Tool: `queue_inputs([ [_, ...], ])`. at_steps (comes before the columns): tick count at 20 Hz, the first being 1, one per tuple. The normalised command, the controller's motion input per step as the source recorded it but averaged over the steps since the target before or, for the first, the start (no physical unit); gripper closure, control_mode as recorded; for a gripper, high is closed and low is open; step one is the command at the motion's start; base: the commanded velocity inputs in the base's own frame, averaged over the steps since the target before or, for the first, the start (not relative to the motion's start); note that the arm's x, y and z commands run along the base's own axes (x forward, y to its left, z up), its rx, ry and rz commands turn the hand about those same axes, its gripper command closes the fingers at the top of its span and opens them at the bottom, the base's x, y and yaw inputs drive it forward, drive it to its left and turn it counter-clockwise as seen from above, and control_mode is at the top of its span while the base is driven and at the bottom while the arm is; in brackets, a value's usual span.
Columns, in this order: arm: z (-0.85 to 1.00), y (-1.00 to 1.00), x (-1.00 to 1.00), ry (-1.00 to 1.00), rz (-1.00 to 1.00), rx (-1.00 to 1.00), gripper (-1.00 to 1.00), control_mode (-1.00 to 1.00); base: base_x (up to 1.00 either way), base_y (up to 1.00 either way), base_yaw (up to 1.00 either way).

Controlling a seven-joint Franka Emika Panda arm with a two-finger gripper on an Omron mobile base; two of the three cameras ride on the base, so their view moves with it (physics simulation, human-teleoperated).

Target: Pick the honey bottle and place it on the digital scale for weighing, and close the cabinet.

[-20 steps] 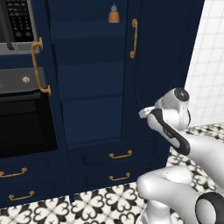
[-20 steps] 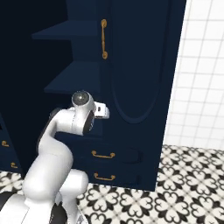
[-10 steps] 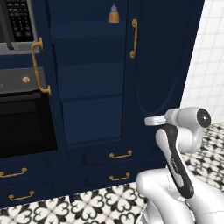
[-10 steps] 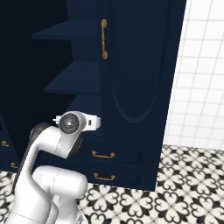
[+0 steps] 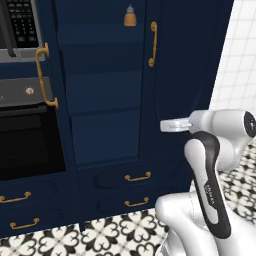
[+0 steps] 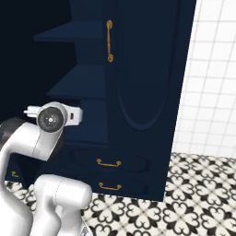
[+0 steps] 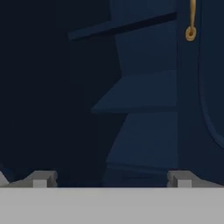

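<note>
Presently the gripper (image 7: 112, 178), fingers apart and holding nothing, is facing the cabinet (image 5: 105, 100); its open left door (image 6: 147, 69) likely swinging easily if pushed near the handle (image 6: 109, 40).

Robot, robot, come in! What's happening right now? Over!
Gripper open, holding nothing. Cabinet open, orange bottle on its top shelf. Nothing in the way.

cabinet (image 5: 105, 100) shelves, orange bottle (image 5: 130, 16) on top shelf, tiled floor (image 6: 203, 193)

The arm has stayed about as high, its wrist swinging toward the cabinet (image 5: 105, 90).
</note>
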Motion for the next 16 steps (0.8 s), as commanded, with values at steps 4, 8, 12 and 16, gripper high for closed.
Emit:
queue_inputs([
  [4,-0.39,1.00,-1.00,-0.13,0.00,0.29,-1.00,-1.00,0.00,0.00,0.00],
  [8,-0.40,0.93,-1.00,-0.02,0.00,0.35,-1.00,-1.00,0.00,0.00,0.00],
  [12,-0.57,1.00,-0.97,-0.09,0.00,0.36,-1.00,-1.00,0.00,0.00,0.00],
  [16,-0.72,1.00,-0.72,-0.13,0.00,0.29,-1.00,-1.00,0.00,0.00,0.00],
])
